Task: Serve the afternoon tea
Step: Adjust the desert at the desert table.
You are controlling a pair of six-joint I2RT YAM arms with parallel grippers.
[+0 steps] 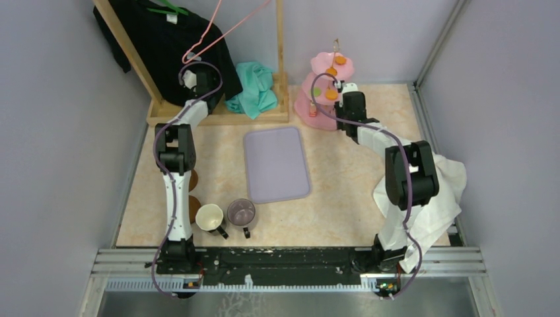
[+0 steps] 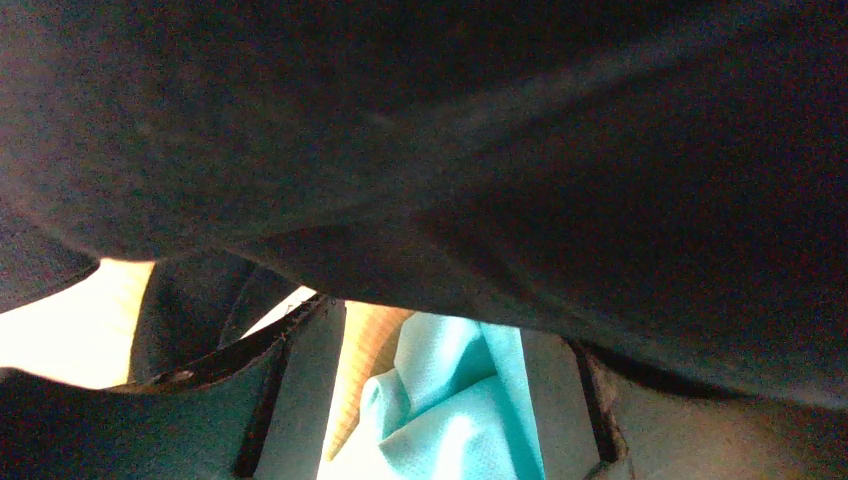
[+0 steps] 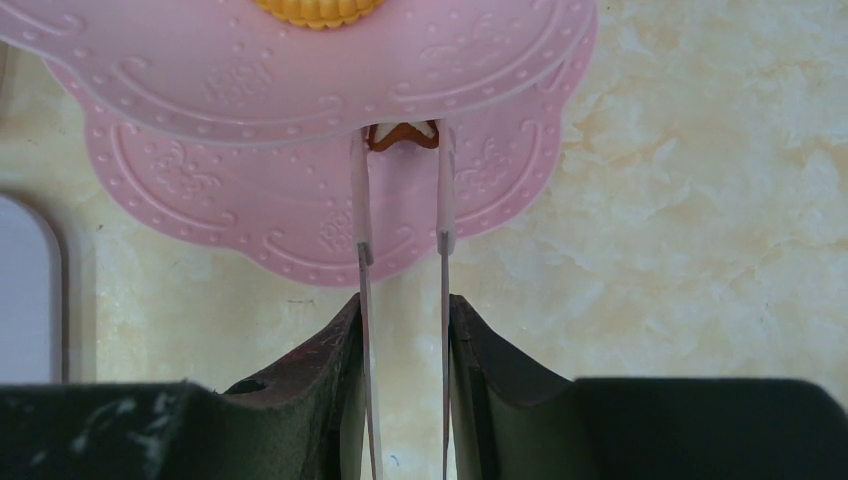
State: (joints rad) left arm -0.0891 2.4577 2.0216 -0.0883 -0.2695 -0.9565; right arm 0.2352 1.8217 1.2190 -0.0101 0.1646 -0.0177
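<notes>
One cookie (image 3: 403, 135) in tweezers (image 3: 361, 210) ahead of right pincer (image 3: 405, 310), clamped on them | likely light, brittle | take by edges, softly | left pincer (image 2: 435, 410) agape

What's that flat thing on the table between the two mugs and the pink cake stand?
A lilac tray lies between the cream mug, the see-through purple mug and the pink three-tier stand. The top view shows it.

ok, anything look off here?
The white towel sits crumpled at the right edge of the table, bunched against the right arm and hanging over the edge. The left gripper is pushed under the black garment on the rack, so its wrist view is mostly dark fabric. The cream mug and purple mug stand upright; no spills.
</notes>
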